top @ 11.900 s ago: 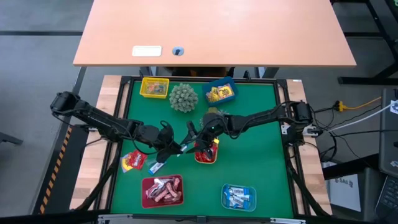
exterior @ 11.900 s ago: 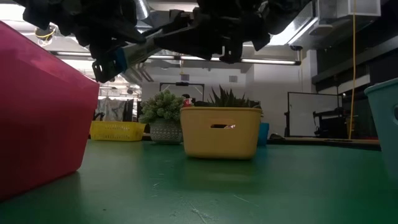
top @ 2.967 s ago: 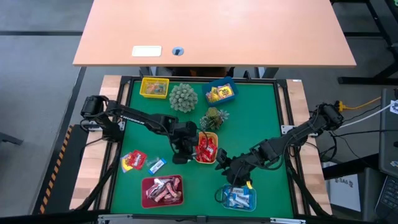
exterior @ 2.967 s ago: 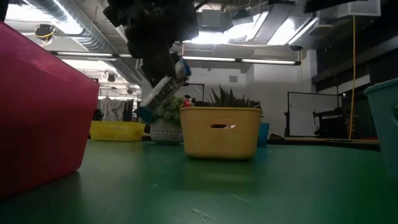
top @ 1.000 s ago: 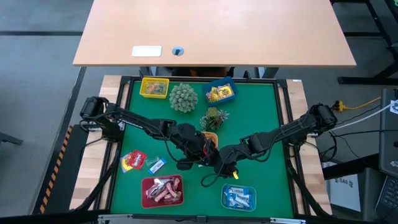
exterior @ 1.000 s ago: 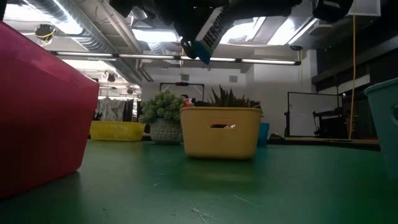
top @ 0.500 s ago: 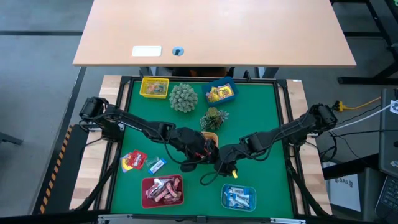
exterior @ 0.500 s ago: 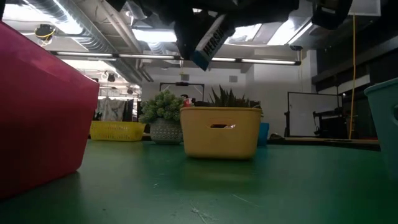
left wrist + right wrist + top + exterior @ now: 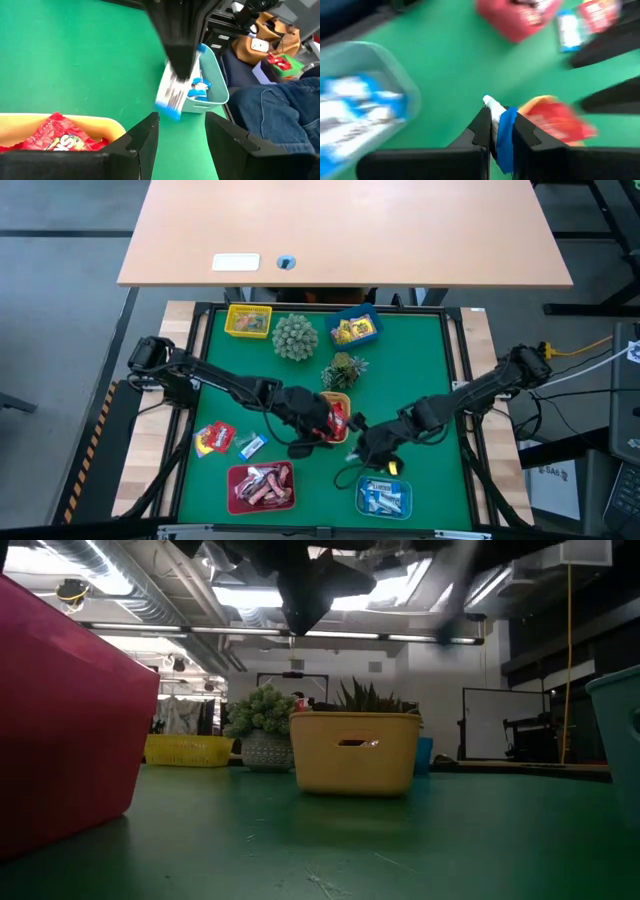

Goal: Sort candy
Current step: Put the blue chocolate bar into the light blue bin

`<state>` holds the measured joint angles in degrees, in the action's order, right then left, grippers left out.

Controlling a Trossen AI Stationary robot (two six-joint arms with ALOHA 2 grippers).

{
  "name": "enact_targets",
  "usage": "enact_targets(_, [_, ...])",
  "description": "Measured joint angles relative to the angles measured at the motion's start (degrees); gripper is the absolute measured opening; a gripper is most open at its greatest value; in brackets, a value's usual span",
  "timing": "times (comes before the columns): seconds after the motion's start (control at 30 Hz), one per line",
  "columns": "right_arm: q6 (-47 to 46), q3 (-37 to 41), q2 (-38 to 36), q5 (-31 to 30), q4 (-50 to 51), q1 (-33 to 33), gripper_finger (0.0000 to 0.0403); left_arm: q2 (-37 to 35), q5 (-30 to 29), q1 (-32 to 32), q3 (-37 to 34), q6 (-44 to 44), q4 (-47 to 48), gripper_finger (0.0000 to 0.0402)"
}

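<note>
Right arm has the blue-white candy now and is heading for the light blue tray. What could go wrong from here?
The right gripper pinches the blue-white candy near its middle, but it may still slip or swing out on the way. The light blue tray is small and already holds candy; a release off-centre could land on the green mat. The open left gripper sits close by, beside the yellow tray, so the arms could brush.

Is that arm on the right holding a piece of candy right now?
Yes, the right wrist view shows a blue-and-white wrapped candy pinched between the right gripper's two dark fingers above the green mat.
</note>
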<state>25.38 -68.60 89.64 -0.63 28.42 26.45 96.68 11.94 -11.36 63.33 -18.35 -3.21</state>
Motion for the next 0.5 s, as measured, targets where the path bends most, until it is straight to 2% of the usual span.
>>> enact_targets(0.1, [-7.83,-0.02,-0.57,5.09,2.98,2.37,0.0033,0.00,0.02,-0.49,0.00,0.75,0.01,0.0148])
enact_targets(0.3, [-22.58,-0.02,-0.69,19.20,5.85,6.68,0.0034,0.00,0.05,-1.60,0.00,0.79,0.14,0.0148])
enact_targets(0.37, [-23.94,-0.02,-0.62,19.56,5.90,7.98,0.0034,0.00,0.04,-1.95,0.00,0.88,0.16,0.0148])
enact_targets(0.5, [-24.27,-0.02,-0.54,15.67,6.19,9.90,0.0034,0.00,0.15,-2.07,0.00,0.88,0.16,0.0148])
